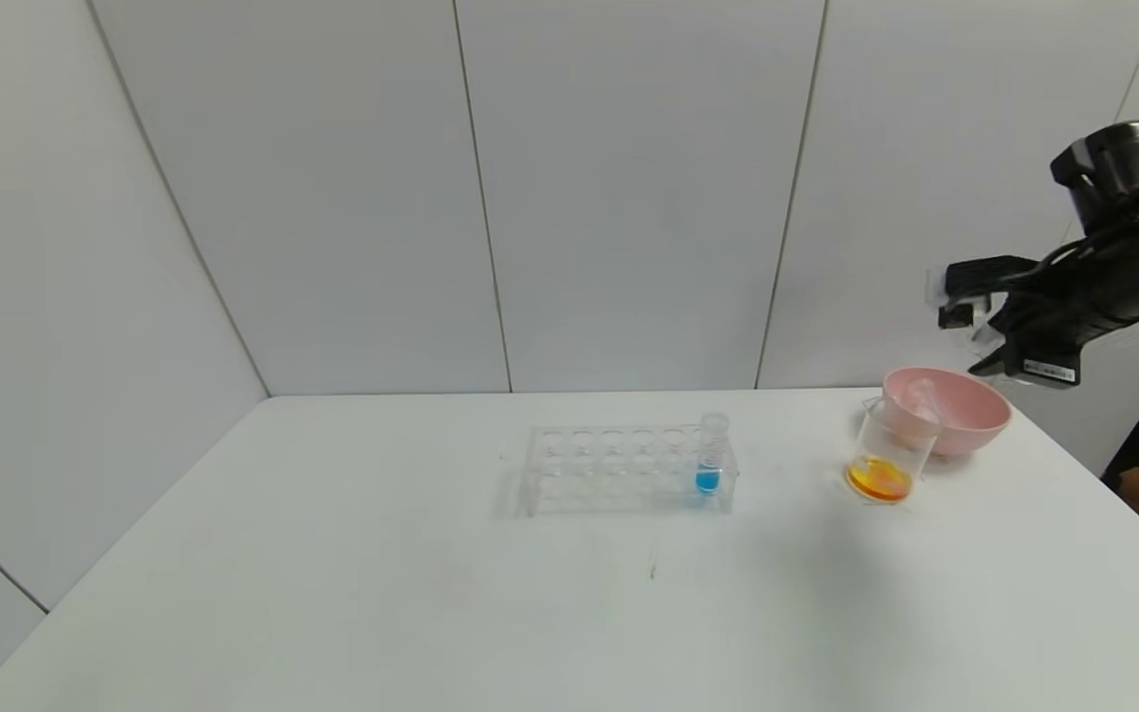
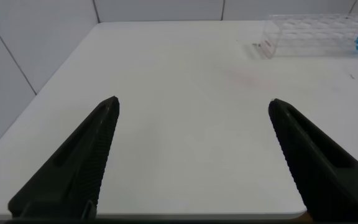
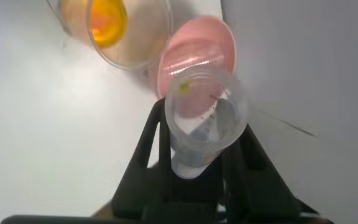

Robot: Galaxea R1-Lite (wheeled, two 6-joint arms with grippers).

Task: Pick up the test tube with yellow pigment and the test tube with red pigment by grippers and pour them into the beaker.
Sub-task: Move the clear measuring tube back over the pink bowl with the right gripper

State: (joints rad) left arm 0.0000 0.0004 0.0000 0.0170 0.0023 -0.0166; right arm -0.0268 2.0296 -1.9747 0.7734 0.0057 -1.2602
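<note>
My right gripper (image 1: 960, 297) hangs high at the far right, above and behind the pink bowl. It is shut on a clear test tube (image 3: 207, 124) that I see mouth-on in the right wrist view. The tube looks empty, so I cannot tell whether it held yellow or red pigment. The beaker (image 1: 886, 460) stands on the table in front of the bowl with orange-yellow liquid at its bottom (image 3: 107, 22). Another clear tube (image 1: 922, 398) seems to lie inside the bowl. My left gripper (image 2: 194, 102) is open over bare table at the near left, out of the head view.
The pink bowl (image 1: 985, 405) sits near the table's right rear corner, touching the beaker. A clear rack (image 1: 619, 470) stands mid-table with one blue-liquid tube (image 1: 710, 455) at its right end. The table's right edge runs close beside the bowl.
</note>
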